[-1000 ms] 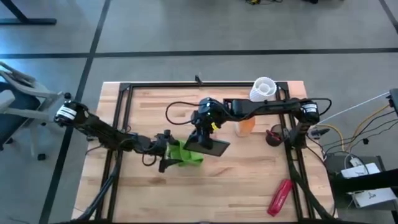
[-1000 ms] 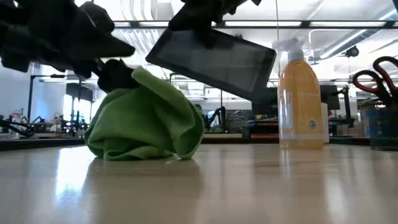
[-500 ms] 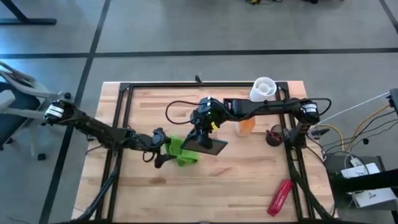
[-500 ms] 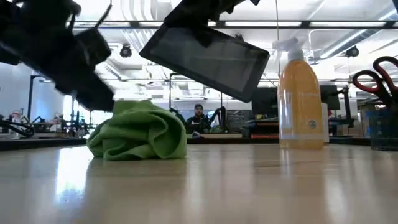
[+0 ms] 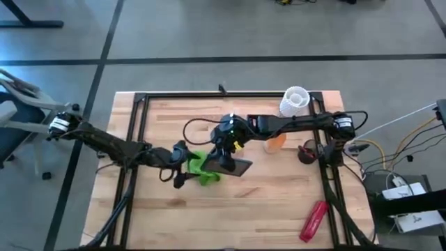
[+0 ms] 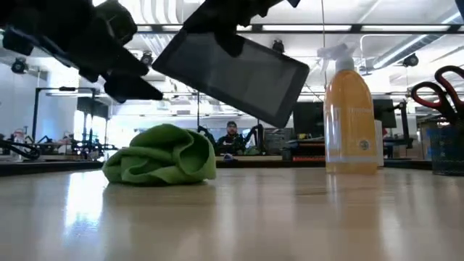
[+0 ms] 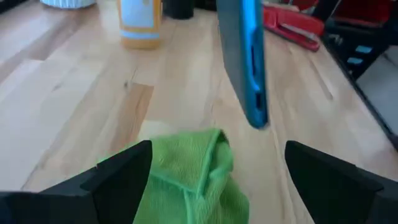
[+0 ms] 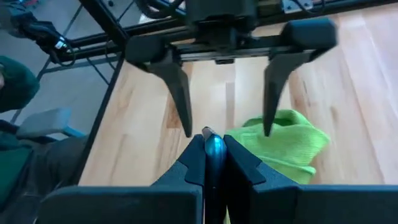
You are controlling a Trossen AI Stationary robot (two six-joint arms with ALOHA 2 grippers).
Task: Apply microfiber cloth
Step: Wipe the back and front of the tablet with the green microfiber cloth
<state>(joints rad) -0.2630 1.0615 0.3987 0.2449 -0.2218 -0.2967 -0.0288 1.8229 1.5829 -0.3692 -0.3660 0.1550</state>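
The left gripper has its two dark fingers spread wide, one on each side of the microfiber cloth — a crumpled lime-green heap on the wooden table. Neither finger touches it. Above the cloth hangs a dark flat device, seen edge-on with a blue rim. Farther off stand an orange spray bottle and something red — too blurred to tell what.

This is a robotics lab or workshop. A black metal frame bolted around a wooden table carries the arms. Beyond the table stretches an open hall with a grey concrete floor, ceiling strip lights, and a person seated among monitors.
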